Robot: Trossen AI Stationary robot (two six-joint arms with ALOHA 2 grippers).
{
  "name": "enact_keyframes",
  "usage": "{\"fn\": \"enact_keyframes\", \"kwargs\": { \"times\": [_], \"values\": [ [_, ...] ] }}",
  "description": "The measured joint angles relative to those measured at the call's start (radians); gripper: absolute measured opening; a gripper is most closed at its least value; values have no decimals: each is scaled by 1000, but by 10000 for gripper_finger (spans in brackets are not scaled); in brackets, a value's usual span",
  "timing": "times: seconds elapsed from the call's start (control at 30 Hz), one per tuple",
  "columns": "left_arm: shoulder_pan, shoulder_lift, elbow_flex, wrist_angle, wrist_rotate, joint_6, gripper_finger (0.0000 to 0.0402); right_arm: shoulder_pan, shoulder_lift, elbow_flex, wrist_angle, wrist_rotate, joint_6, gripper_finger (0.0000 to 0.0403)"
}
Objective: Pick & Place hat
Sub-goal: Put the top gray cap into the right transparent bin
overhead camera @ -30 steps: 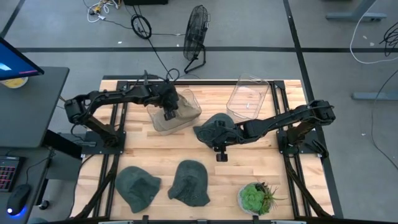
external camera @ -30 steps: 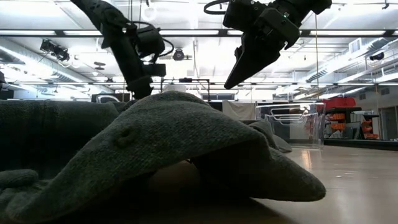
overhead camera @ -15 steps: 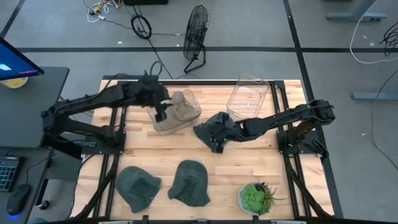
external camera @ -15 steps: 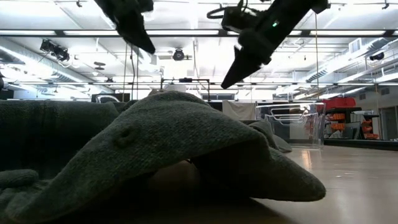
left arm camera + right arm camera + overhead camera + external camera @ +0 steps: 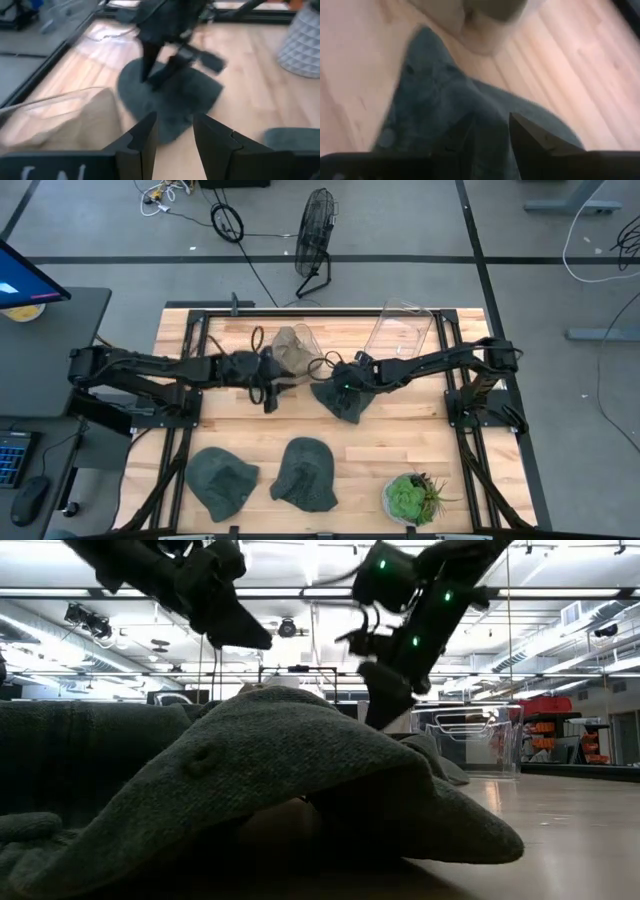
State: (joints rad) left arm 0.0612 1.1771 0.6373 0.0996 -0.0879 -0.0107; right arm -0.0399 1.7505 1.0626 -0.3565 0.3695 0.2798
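A dark grey hat lies flat mid-table, also seen in the left wrist view as hat and in the right wrist view as hat. My right gripper stands over it, pointing down, fingers open. My left gripper is open, raised by the near side of a clear bin that holds a beige hat; it faces the dark hat and touches nothing. My right gripper comes at the dark hat's crown from above, one finger on each side of a raised fold. Whether the fingers touch the cloth, I cannot tell. The hat lies on the table.
A second clear bin stands upright at the far edge. Two grey-green hats lie near the near edge; one fills the low view's foreground. A potted plant stands near right.
My left gripper has left the space above the beige hat's bin, rising and toward the near edge, beside the bin. My right gripper has moved from the dark hat's near side toward the far edge and down over it. The hat still lies spread out.
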Motion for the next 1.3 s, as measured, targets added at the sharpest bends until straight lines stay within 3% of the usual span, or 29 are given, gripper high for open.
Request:
{"fn": "enact_keyframes", "kwargs": {
  "times": [0.23,0.4,0.47,0.77,0.83,1.0,1.1,1.3],
  "values": [
    [-71,32,-62,86,-1,-12,131,-16,78,0,-2,7,-12,115],
    [-88,51,-62,103,-17,-7,131,2,70,0,14,-78,-57,25],
    [-88,53,-63,97,-28,-5,131,13,59,0,0,-88,-102,14],
    [-86,68,-62,99,-48,-5,131,117,-98,185,-314,-95,-322,6],
    [-86,68,-62,99,-47,-5,131,146,-144,247,-387,-60,-386,4],
    [-86,68,-62,101,-48,-5,131,188,-262,354,-626,200,-535,3],
    [-86,68,-62,99,-48,-4,131,176,-327,357,-753,302,-573,3],
    [-86,68,-62,94,-48,-3,131,81,-412,275,-936,349,-476,1]
  ]
}}
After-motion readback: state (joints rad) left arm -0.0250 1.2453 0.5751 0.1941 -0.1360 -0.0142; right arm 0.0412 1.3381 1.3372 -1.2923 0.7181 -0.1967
